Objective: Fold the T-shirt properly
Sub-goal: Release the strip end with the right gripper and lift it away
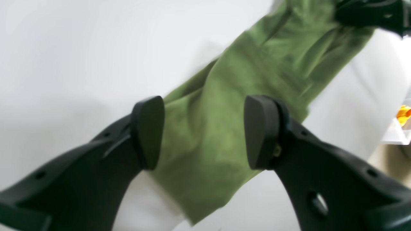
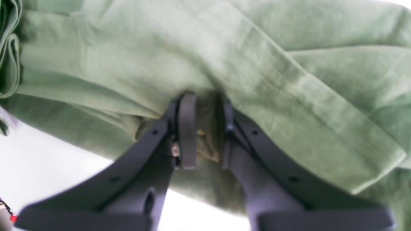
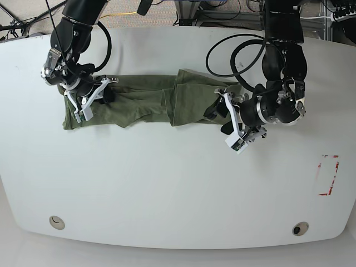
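Observation:
The olive-green T-shirt (image 3: 144,103) lies as a long, wrinkled band across the far half of the white table (image 3: 167,183). At its left end in the base view, my right gripper (image 3: 102,92) is slightly open above it. The right wrist view shows that right gripper (image 2: 205,128) with its pads a little apart over the T-shirt (image 2: 224,54). My left gripper (image 3: 221,118) stands open at the near edge of the band's right end. In the left wrist view the left gripper (image 1: 204,131) has its pads spread wide, and the T-shirt (image 1: 257,73) lies beyond them, not gripped.
A red-outlined rectangle (image 3: 328,175) is marked on the table at the right. Cables (image 3: 233,11) and equipment crowd the far edge. Two round fittings (image 3: 55,222) sit near the front edge. A small orange object (image 1: 404,114) shows at the right edge of the left wrist view.

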You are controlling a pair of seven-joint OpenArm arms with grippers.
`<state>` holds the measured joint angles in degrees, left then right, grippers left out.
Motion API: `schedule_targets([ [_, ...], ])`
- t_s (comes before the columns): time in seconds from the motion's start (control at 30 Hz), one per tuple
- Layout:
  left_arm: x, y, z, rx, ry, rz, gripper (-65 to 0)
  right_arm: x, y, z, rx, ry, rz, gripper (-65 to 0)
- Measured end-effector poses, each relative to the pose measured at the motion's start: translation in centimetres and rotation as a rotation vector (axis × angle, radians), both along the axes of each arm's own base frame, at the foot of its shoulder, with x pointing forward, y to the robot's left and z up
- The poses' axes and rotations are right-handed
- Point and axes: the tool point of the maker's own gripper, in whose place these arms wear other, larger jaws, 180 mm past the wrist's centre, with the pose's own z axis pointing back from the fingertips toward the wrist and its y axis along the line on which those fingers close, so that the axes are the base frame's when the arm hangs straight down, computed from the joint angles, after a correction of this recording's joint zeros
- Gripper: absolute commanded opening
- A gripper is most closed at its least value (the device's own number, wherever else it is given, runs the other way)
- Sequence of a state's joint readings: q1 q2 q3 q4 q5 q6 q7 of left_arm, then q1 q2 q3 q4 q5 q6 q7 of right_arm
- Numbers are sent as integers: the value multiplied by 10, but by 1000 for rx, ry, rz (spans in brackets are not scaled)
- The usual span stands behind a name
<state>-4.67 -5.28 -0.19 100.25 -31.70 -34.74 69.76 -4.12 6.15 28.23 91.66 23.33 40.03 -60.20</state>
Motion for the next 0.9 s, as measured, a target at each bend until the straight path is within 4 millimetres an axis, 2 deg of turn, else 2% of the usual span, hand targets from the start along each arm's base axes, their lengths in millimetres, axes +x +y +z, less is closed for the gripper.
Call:
schedule_targets([
  [0.17,-7,14,-21,41,20,38,-285,1,-5,13,-55,1,17,-260],
  [0.3,-13,15,-58,31,103,67,-285,5,-17,32,-66,-31,-37,-163],
  [0.37,-17,17,-74,29,149,81,-285,8,-23,43,-38,-62,-70,-136],
  [0.43,-13,17,-75,-7,136,95,-285,9,-33,51,-11,-67,-111,-98],
  [0.5,-14,19,-78,-4,140,100,-285,7,-50,57,20,-63,-167,-75],
  [0.57,-15,22,-79,-10,132,102,-285,7,-76,63,44,-86,-248,-43],
  [0.67,-16,26,-79,-13,130,104,-285,0,-107,57,62,-33,-307,-17],
  [0.9,-17,35,-80,6,129,100,-285,0,-152,45,193,6,-384,-11],
])
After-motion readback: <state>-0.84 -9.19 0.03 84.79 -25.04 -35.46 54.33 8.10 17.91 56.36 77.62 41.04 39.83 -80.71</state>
